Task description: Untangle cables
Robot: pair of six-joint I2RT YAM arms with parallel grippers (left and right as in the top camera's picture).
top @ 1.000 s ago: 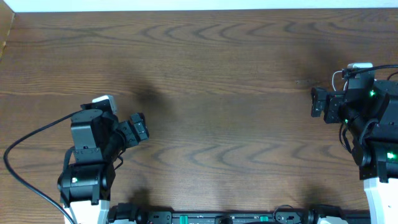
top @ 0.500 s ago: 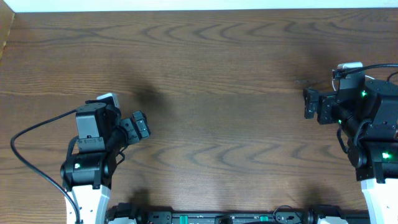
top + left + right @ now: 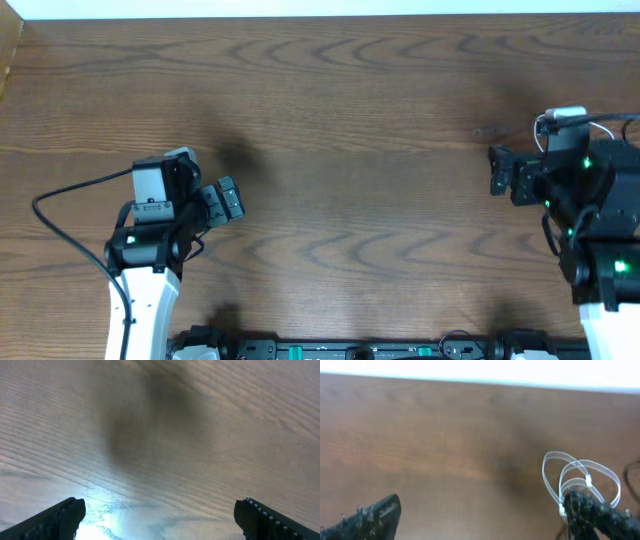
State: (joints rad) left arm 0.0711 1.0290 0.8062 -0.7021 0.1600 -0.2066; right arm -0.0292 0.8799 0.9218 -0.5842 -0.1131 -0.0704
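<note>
White cable (image 3: 588, 480) is partly hidden behind your right claw (image 3: 482, 501), spread wide, empty; left claw (image 3: 160, 505) likewise spread, empty.

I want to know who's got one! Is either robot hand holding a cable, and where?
Neither. The left gripper and right gripper are both open and empty; the white cable only shows beside one right finger, not between them.

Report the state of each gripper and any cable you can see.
left gripper: open, holding nothing.
right gripper: open, nothing between its fingers.
white cable: looped in a small coil, lying on the table beside one finger of the right gripper, not gripped.
</note>
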